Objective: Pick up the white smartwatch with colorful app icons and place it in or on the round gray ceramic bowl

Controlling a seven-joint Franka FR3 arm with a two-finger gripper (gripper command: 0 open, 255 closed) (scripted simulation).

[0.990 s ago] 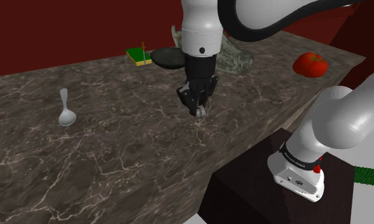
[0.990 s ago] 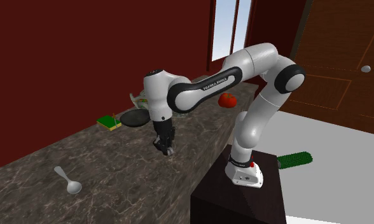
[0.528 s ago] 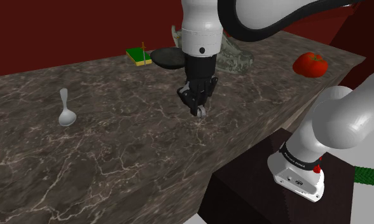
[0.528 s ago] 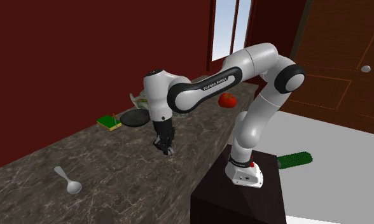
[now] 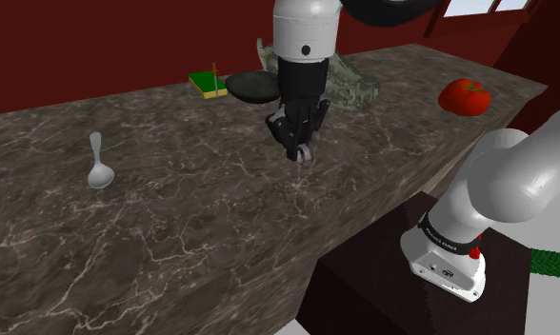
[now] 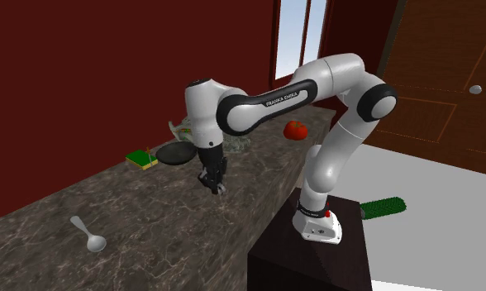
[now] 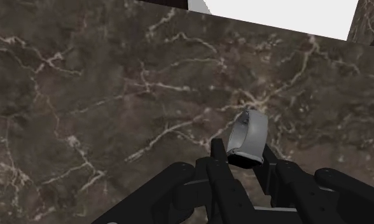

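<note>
My black gripper (image 5: 299, 150) hangs a little above the dark marble counter (image 5: 173, 219), shut on the smartwatch (image 7: 247, 135), a pale grey-white band clasped between the fingers. In the shoulder view the watch (image 5: 304, 155) shows as a small pale piece at the fingertips. The round dark grey bowl (image 5: 252, 87) sits at the back of the counter, behind the gripper and apart from it. In the second exterior view the gripper (image 6: 213, 185) is off the counter, with the bowl (image 6: 175, 153) further back toward that view's left.
A green and yellow sponge-like block (image 5: 208, 85) lies beside the bowl. A grey spoon (image 5: 98, 168) rests at the shoulder view's left. A red tomato (image 5: 464, 96) sits at the far right. A pale lumpy object (image 5: 350, 84) stands behind the arm. The counter edge runs near the stand (image 5: 383, 285).
The gripper has risen off the counter with the smartwatch between its fingers and shifted slightly toward the bowl. Nothing else has moved.
</note>
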